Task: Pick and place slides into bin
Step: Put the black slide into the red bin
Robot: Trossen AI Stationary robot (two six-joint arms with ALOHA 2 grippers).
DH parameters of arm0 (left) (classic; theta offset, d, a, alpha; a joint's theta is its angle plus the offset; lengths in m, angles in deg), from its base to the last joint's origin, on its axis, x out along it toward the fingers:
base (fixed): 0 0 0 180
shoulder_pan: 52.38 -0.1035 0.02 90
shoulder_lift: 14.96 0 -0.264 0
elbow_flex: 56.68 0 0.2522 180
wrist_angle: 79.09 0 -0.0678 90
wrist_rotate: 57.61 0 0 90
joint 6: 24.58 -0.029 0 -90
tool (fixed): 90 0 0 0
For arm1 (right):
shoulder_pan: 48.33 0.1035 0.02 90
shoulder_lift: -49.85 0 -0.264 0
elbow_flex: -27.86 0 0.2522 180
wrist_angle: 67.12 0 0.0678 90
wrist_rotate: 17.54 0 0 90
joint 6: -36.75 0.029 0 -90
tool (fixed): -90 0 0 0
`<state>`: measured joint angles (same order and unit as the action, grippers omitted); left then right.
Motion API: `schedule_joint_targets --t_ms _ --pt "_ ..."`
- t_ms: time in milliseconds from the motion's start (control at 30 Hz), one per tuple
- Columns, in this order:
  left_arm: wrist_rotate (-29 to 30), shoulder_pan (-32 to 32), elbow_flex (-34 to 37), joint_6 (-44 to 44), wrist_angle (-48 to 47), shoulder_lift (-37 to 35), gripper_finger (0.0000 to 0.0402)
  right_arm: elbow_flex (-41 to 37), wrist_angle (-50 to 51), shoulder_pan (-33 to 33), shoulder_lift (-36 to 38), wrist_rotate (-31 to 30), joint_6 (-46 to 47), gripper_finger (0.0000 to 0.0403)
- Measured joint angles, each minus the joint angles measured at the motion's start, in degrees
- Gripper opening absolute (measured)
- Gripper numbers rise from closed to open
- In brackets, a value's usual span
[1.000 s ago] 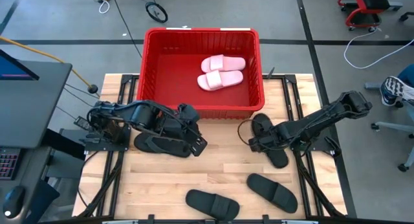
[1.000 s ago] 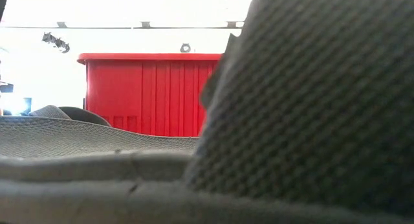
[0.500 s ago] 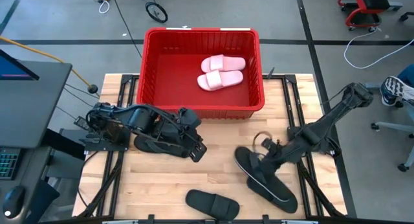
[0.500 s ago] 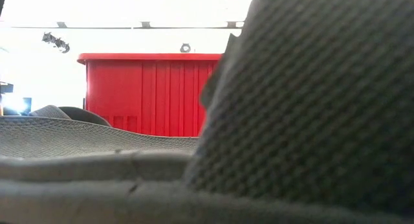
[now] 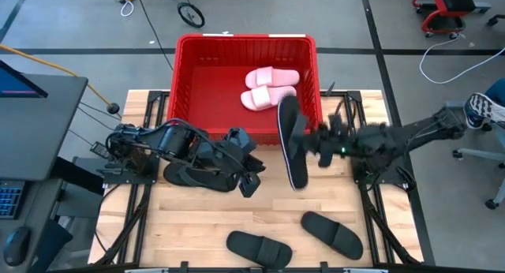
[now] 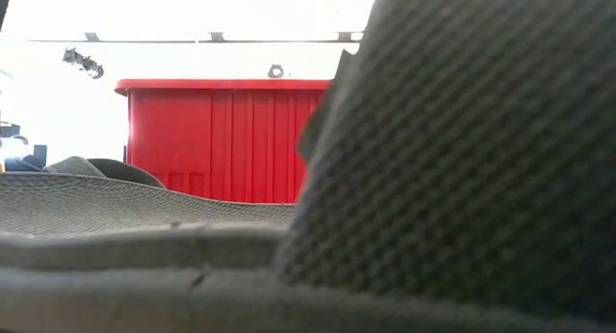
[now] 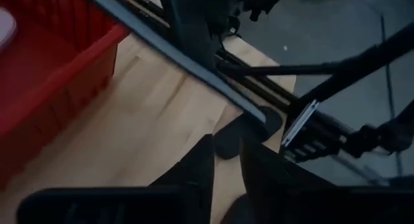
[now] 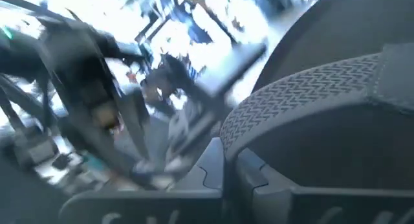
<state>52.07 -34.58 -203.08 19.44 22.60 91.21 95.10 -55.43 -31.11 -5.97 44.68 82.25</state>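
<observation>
My right fingers [image 5: 316, 140] grip a black slide [image 5: 292, 142], raised on edge over the bin's [image 5: 189, 48] near right corner. Two pink slides [image 5: 270, 88] lie inside. My left fingers [image 5: 251, 177], almost closed and empty, hover beside another black slide [image 5: 197, 177] on the surface [image 5: 268, 214].

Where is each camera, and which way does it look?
High: above the table, looking straight down; both arms show, the right end effector lifting a black slide by the bin.
Low: at table height, looking across at the bin; a slide's textured surface blocks most of it; no arm shows.
Left wrist: on the left arm, looking past its fingers over the table.
Right wrist: on the right arm, against the held slide.
High and low share the bin.
</observation>
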Motion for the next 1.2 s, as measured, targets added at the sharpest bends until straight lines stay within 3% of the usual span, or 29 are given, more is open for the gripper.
schedule_joint_targets --t_ms 267,367,600,900,1200 --pt "3.2 -0.43 0.0 -5.08 -0.93 0.0 0.0148 23.12 19.03 -11.34 -10.9 1.67 -14.21 0.0003" --pt "6.06 -1.87 0.0 -4.78 -0.91 0.0 0.0176 27.55 19.83 -13.04 -15.01 3.73 -15.15 0.0004" --pt "6.67 -6.35 0.0 -4.99 -0.87 0.0 0.0222 35.61 19.46 -13.89 -22.85 4.26 -18.69 0.0003" --pt "6.64 -10.16 0.0 -6.42 -0.83 -0.02 0.022 42.73 17.68 -13.84 -27.49 4.45 -21.25 0.0004" --pt "6.6 -10.62 -0.02 -8.36 -0.63 -0.04 0.0202 42.96 18.3 -13.84 -25.06 3.56 -22.37 0.0005"
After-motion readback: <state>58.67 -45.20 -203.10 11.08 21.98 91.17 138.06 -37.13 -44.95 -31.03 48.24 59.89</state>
